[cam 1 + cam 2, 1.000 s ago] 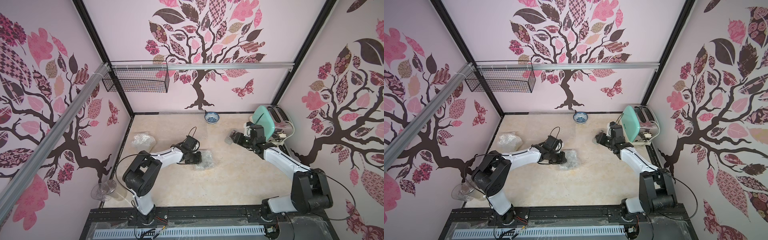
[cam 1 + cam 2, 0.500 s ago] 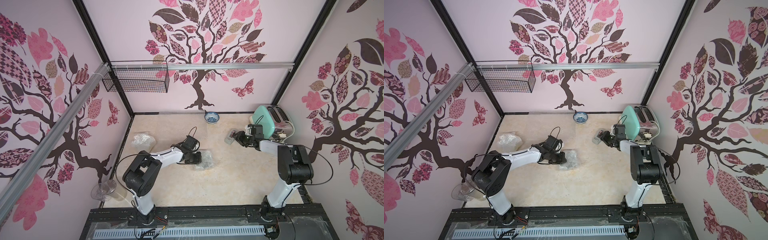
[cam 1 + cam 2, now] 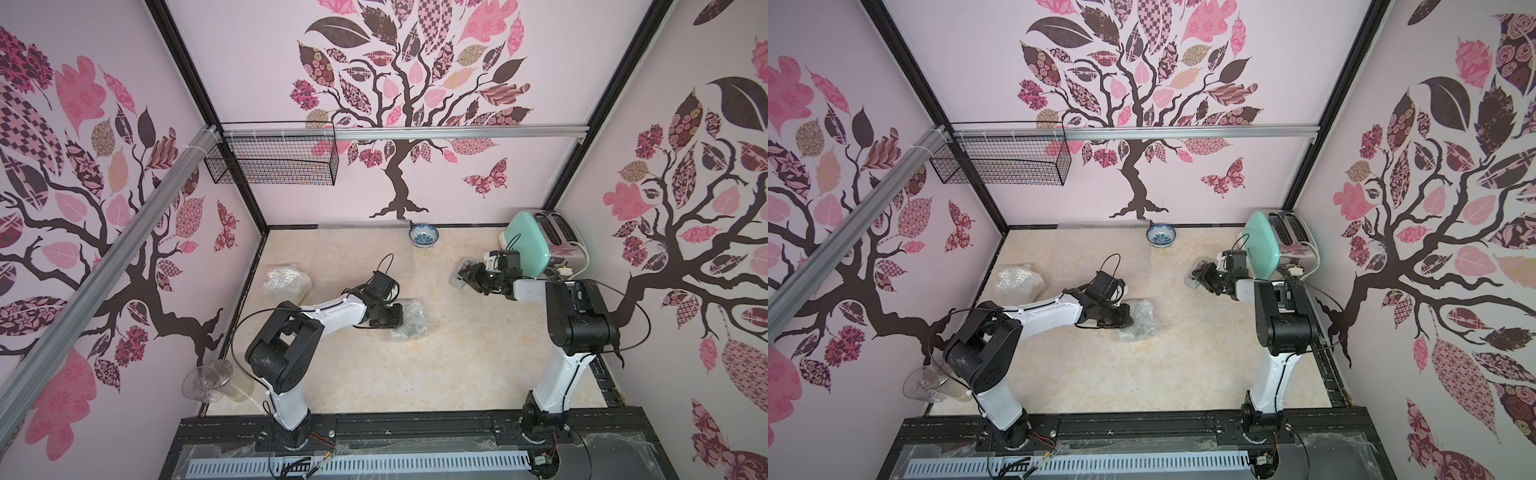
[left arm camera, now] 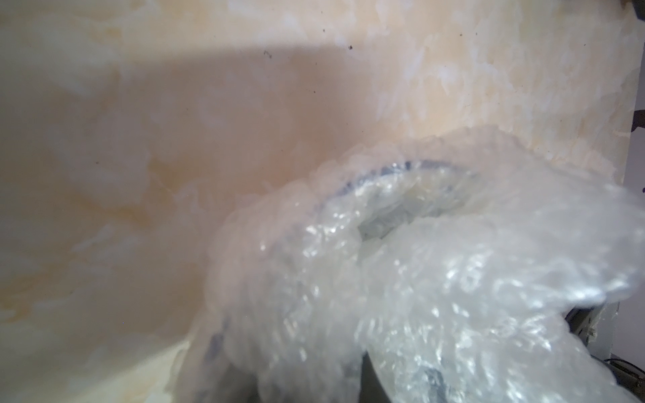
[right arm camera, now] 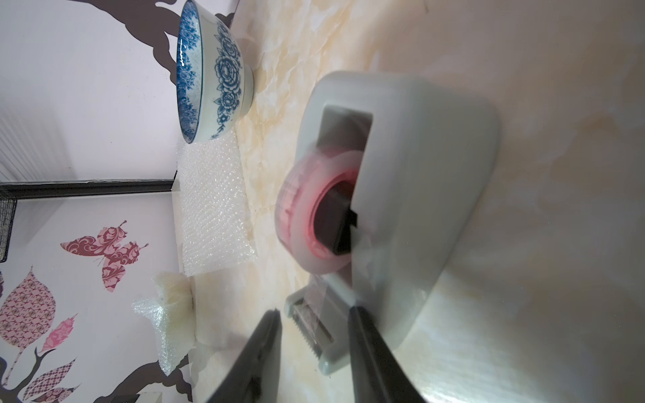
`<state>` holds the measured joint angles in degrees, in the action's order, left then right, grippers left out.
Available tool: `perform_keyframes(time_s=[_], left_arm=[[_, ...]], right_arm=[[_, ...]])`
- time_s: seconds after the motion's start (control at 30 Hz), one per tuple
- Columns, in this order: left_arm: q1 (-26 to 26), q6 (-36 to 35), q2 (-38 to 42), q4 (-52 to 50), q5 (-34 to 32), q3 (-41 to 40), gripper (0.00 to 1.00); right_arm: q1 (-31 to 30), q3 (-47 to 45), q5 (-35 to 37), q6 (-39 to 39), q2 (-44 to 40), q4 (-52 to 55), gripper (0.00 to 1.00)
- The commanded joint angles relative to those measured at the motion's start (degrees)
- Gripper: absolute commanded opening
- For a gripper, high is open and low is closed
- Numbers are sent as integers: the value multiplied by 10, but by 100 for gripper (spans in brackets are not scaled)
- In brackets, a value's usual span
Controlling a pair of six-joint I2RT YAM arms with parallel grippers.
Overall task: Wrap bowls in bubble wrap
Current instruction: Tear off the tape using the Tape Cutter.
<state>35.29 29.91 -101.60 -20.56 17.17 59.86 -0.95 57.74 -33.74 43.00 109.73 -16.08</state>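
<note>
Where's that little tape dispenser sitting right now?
In both top views the tape dispenser sits on the right side of the table, right at the tips of the right gripper, with the mint toaster beside it and the blue-and-white bowl farther back.

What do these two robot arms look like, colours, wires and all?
They match. The left arm and right arm are white tube-like links joined by chunky black rounded joint housings. Thin black cables loop loosely alongside each. The right gripper ends in two slim, dark, tapering fingers. I can make out no lettering or markings.
</note>
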Motion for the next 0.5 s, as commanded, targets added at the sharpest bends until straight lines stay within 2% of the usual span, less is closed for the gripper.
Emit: perform_keyframes(time_s=[0.0,0.47], left_arm=[[2,-11,-20,-38,-10,0,11],[2,-11,-22,-33,-9,-3,11]], right_arm=[[1,18,-16,17,17,-16,34],[0,5,-58,72,38,-82,22]])
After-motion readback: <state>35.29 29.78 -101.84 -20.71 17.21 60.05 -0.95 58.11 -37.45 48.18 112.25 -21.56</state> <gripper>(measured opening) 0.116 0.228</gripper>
